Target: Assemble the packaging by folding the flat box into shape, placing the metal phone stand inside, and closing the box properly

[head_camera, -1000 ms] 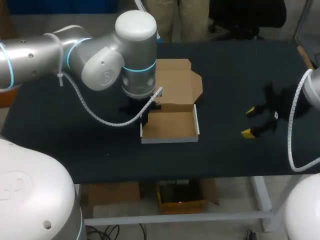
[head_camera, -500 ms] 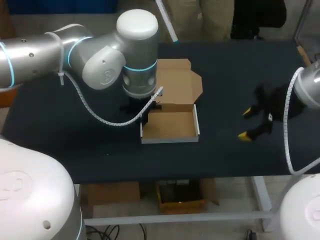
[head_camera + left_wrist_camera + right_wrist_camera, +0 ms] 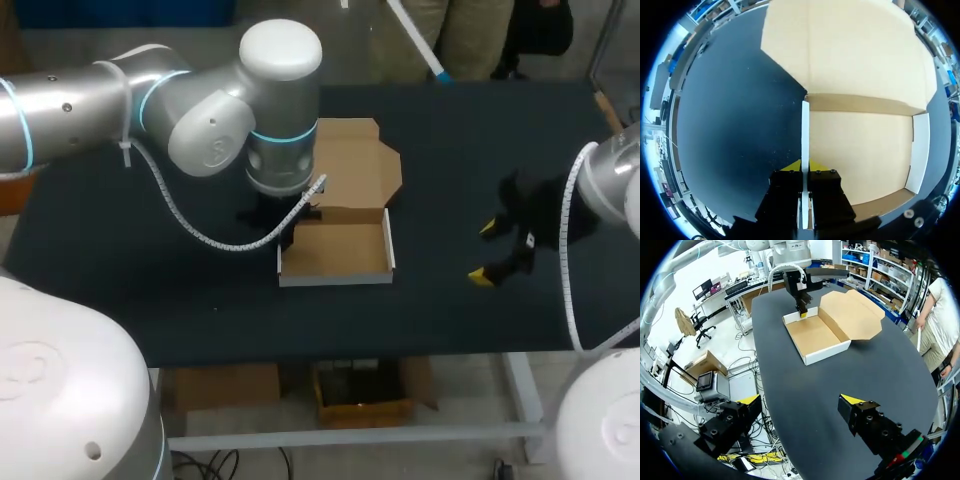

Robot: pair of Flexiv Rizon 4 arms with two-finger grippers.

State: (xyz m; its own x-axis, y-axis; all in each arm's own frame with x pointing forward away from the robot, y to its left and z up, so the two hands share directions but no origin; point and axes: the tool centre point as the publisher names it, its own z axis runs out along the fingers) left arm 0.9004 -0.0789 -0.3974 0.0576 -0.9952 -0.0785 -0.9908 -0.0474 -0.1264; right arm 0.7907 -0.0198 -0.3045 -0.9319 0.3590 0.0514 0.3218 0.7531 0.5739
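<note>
**While one pincer pinches the box wall, the other hangs open**

Where the left arm (image 3: 90,110) comes in from the upper left of the frame and bends down over the middle of the dark table (image 3: 150,300), the left gripper (image 3: 288,228) is mostly hidden beneath the wrist. It sits right at the left edge of the box (image 3: 337,250). The box stands near the frame's centre as an open cardboard tray, white outside and brown inside. Its lid (image 3: 352,160) is folded back flat on the table toward the top of the frame.

From the left wrist, the left gripper (image 3: 805,167) has the tray's thin white side wall (image 3: 805,132) running edge-on straight between its fingers. Both yellow tips press against it from opposite sides, so this pincer is clamped on the box wall. The brown tray floor lies to one side of the fingers and bare table to the other, with the lid spread ahead beyond the tray.

Over at the right of the frame, the right arm (image 3: 610,180) enters from the edge. The right gripper (image 3: 486,252) hovers above bare table, well apart from the box. Its fingers are spread wide with nothing between them. From the right wrist, the right gripper (image 3: 801,400) shows the same wide gap, and the box (image 3: 815,335) sits far ahead of it with the left gripper (image 3: 802,310) at its far wall.
</note>
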